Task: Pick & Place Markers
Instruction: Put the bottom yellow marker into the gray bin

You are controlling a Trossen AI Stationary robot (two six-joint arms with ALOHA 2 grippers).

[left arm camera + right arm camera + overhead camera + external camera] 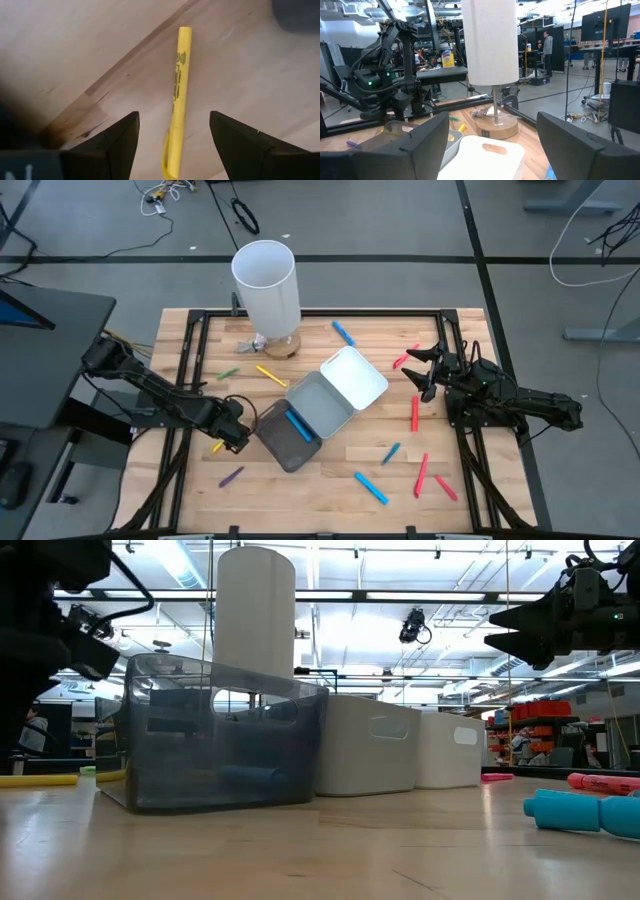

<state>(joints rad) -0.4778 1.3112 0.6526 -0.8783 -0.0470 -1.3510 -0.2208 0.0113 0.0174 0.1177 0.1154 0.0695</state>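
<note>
Left pincer [172, 145] spread astride yellow marker [177, 95], lower end cut off; right pincer [418, 372] released.

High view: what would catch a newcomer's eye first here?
The tall white cylinder at the table's far edge dominates. Three trays sit in a diagonal row at the centre, with coloured markers scattered around them. The left gripper hangs open over a yellow marker.

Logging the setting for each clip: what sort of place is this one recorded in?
Most likely a robotics lab or workshop. The wooden table stands on a grey floor with loose cables lying about, the low view shows exposed ceiling lights overhead, and shelving with equipment fills the room behind.
</note>
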